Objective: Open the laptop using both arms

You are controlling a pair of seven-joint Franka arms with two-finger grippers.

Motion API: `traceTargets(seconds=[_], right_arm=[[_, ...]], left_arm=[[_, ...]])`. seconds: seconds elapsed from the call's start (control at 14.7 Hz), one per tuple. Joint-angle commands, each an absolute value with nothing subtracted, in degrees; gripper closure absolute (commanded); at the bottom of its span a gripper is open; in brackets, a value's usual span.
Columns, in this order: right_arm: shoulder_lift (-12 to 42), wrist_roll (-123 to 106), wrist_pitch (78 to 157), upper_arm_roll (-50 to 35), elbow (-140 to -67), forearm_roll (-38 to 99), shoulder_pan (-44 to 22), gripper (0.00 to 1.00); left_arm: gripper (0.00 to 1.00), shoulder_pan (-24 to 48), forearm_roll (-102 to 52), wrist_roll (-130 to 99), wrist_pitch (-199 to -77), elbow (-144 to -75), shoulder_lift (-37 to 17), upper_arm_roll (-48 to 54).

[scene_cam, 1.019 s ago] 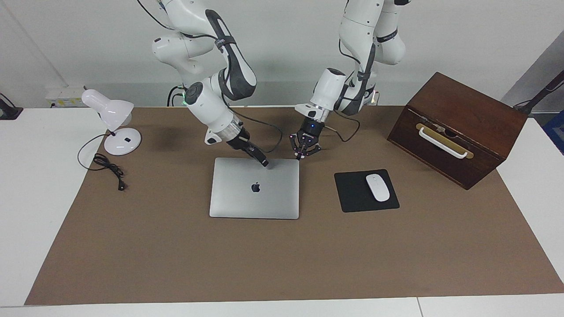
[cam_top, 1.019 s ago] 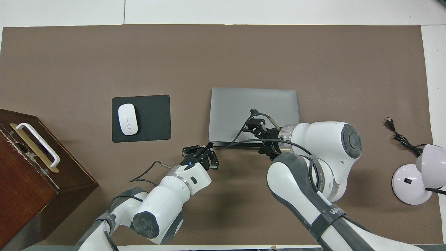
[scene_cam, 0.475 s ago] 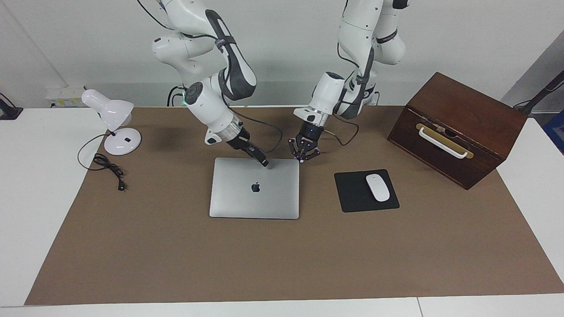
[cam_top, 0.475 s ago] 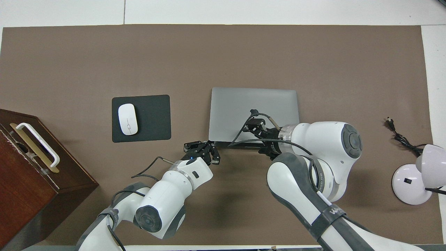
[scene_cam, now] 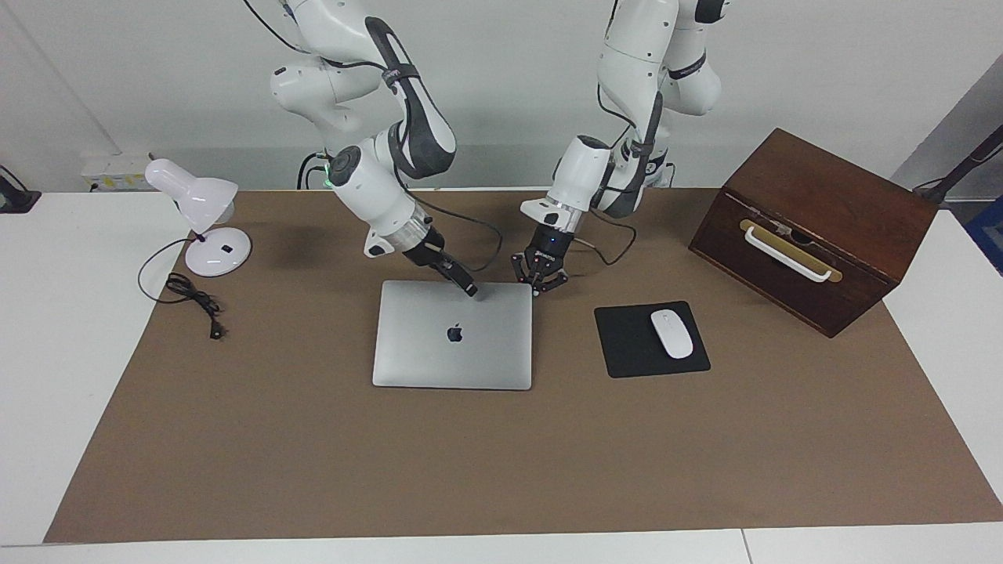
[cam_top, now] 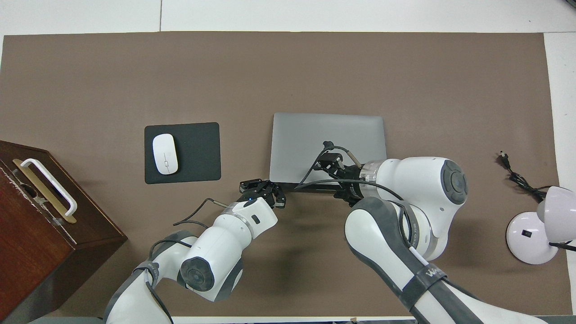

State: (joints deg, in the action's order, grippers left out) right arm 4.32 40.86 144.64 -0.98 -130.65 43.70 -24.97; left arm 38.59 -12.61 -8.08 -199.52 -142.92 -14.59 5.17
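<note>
Stuff sitting around on my worktop point(scene_cam: 501, 470) right now: brown mat covering most of it. A white mouse point(scene_cam: 672, 334) is lying on a black mouse pad point(scene_cam: 627, 345), roughly mid-worktop. A dark wooden box point(scene_cam: 815, 227) with a white handle point(scene_cam: 786, 254) on its face sits near the corner at the left arm's end. At the right arm's end, a white desk lamp point(scene_cam: 205, 215), its black cord point(scene_cam: 192, 298) loose on the mat, unplugged.

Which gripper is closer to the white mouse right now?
Left. The left gripper is at the laptop corner toward the mouse; the right gripper is over the lid's edge nearest the robots.
</note>
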Motion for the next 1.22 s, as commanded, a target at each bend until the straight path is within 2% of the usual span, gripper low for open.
traceTargets(seconds=[0.0,1.15], right_arm=[[4.13,38.41,145.90,-1.05,-130.96,45.35,-24.87,0.00],[5.19,35.95,146.16,-1.05,-129.11,45.44,-24.00,0.00]], left_arm=[[1.00,38.50,-13.45,-6.59,-200.83,-140.89,-17.05,5.10],[1.00,38.32,-13.45,-2.55,-200.83,-140.89,-18.02,4.66]])
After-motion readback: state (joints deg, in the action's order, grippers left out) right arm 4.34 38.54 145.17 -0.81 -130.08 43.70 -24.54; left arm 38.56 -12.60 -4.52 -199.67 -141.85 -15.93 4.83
